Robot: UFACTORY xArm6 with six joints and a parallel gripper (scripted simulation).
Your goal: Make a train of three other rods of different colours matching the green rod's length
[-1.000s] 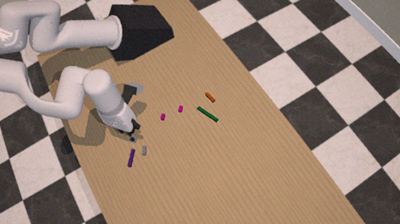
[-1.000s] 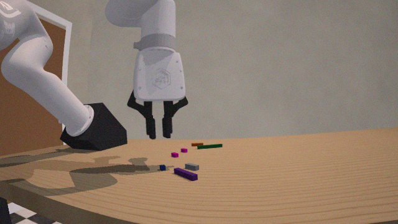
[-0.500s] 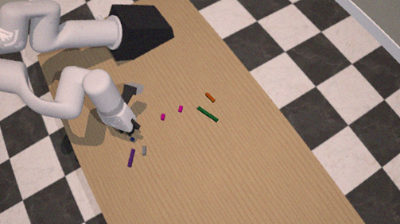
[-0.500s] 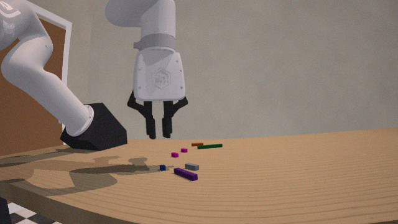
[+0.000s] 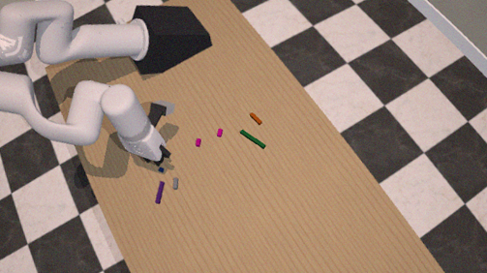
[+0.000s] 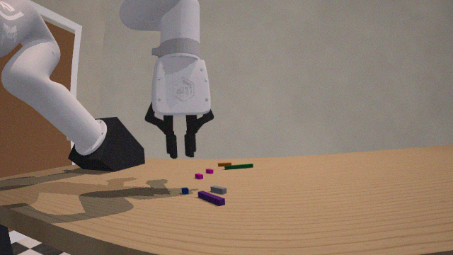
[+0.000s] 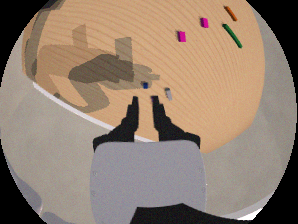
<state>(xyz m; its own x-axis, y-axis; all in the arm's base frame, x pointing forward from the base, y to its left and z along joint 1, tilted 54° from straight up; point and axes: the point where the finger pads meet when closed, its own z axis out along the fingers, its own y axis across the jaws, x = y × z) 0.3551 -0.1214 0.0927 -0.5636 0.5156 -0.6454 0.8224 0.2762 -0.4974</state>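
My gripper (image 6: 180, 155) hangs well above the table, fingers pointing down with a narrow gap and nothing between them. It also shows in the overhead view (image 5: 161, 159) and the wrist view (image 7: 144, 100). The blue rod (image 6: 185, 190) (image 5: 161, 169) (image 7: 145, 86) lies flat on the table almost straight below it. The grey rod (image 5: 175, 182) (image 6: 218, 190) and purple rod (image 5: 159, 192) (image 6: 211, 197) lie just nearer. Two magenta rods (image 5: 197, 142) (image 5: 219, 132) lie to the right. The orange rod (image 5: 255, 118) and green rod (image 5: 252, 139) lie farther right, apart from each other.
The arm's black base (image 5: 171, 35) stands at the far end of the wooden table. The table's left edge runs close to the gripper's side.
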